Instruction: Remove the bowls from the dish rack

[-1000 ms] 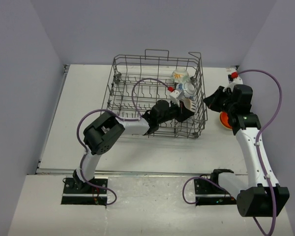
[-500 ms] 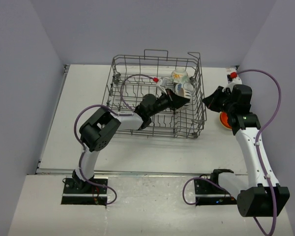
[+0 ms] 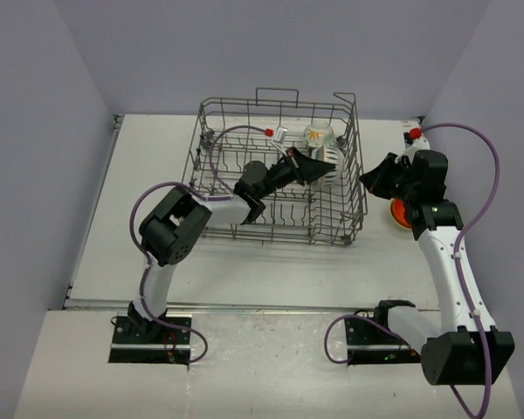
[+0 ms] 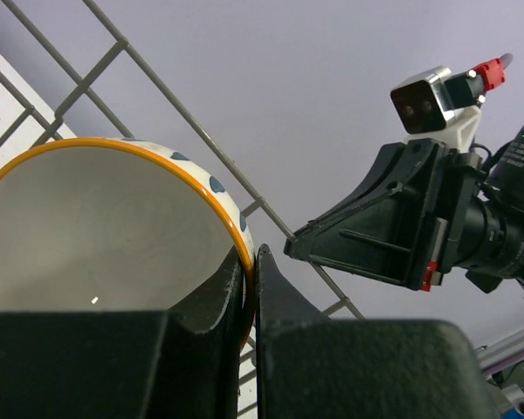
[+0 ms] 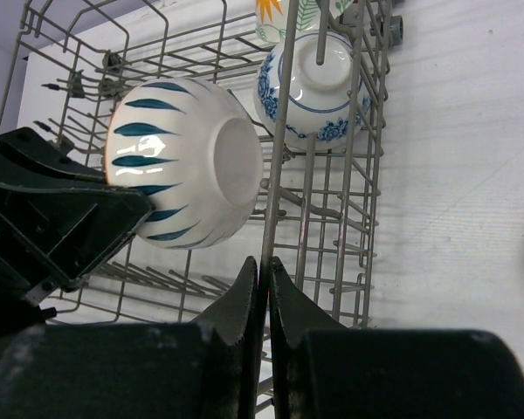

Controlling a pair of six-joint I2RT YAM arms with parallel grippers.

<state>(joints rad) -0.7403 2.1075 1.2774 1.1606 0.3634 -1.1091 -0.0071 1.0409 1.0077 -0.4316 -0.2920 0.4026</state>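
My left gripper [image 3: 313, 166] reaches into the grey wire dish rack [image 3: 244, 101] and is shut on the rim of a white bowl with dark blue stripes [image 3: 329, 162], holding it tilted above the tines. The left wrist view shows its orange rim [image 4: 205, 188] pinched in my left gripper [image 4: 251, 262]. The right wrist view shows this bowl [image 5: 183, 175] beside a blue-flowered bowl [image 5: 310, 83] and a yellowish-patterned bowl [image 5: 279, 17]. My right gripper [image 5: 264, 266] is shut on a wire of the rack's right wall [image 5: 276, 131]. An orange bowl [image 3: 399, 214] sits on the table. The pale yellow bowl is at the back of the rack.
The right arm [image 3: 437, 227] stands over the table strip between the rack and the right wall, partly covering the orange bowl. Walls close the table at back and sides. Rows of tines [image 5: 157, 279] fill the rack floor under the held bowl.
My left gripper has risen and drawn back to the left inside the rack, carrying the striped bowl up off the tines. The right arm has not moved.
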